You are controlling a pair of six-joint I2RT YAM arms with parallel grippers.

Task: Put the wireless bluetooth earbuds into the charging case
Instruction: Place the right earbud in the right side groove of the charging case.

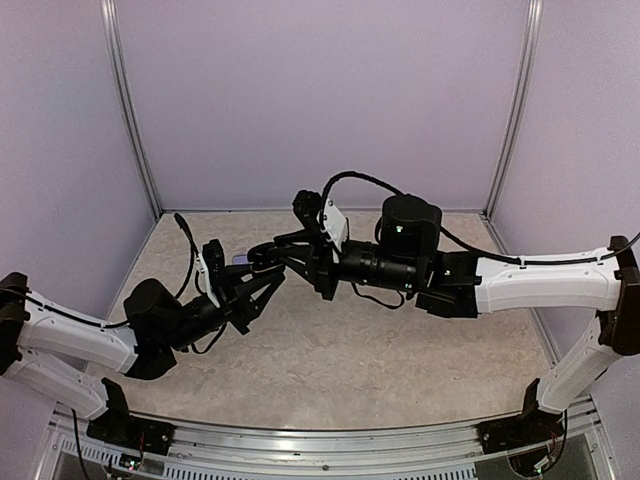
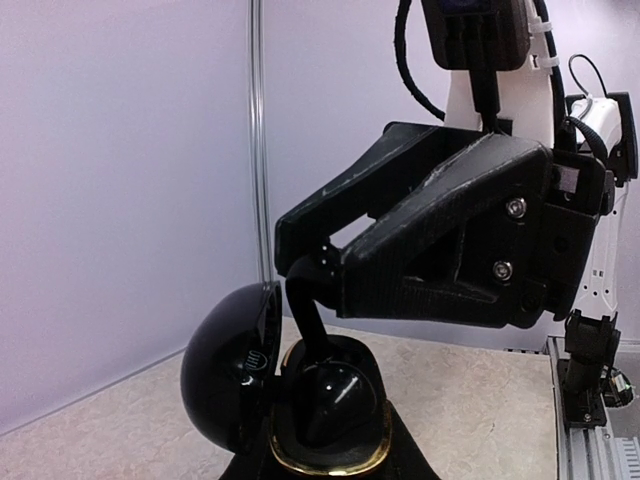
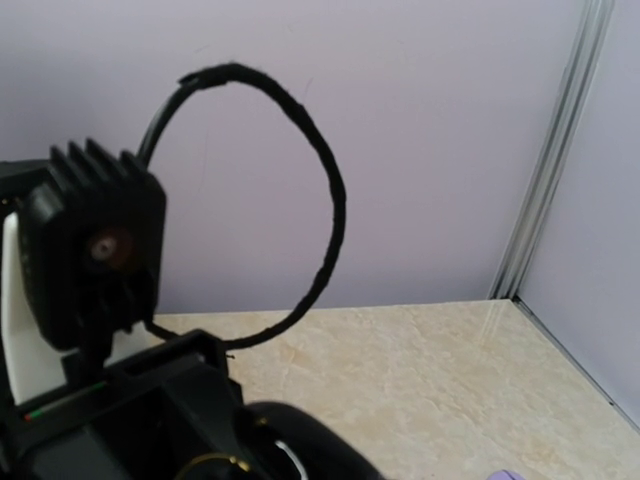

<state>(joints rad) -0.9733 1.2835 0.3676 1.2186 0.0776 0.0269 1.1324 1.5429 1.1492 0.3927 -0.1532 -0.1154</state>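
Top external is showing my two arms meeting above the beige marbled table top [image 1: 400,350]. My left gripper [image 1: 258,268] and my right gripper [image 1: 283,254] are coming tip to tip well off the surface, and whatever sits between them is too small to tell from up here. Left wrist is giving the clear look: my left jaws are clenching, from underneath, one glossy black pebble-shaped charging case with a gold rim [image 2: 330,462], its domed lid standing open to the left of that picture. My right jaws are pinching the upper end of one black stemmed earbud [image 2: 308,315]. The stem's long axis is running nearly upright, leaning a little, with the bud end pointing down and already sitting in the well of the case. So the case is lying straight below my right fingertips, and the right arm is the one doing the seating, as I judge it. I am counting one case and one earbud; any other buds are not showing. Right wrist is looking past the work: one finned black block [image 3: 95,250] on my left arm, one looping black cable [image 3: 335,210] and bare table beyond. Only a dark curve of the case is peeking in at the bottom edge, and the earbud itself is hidden there.
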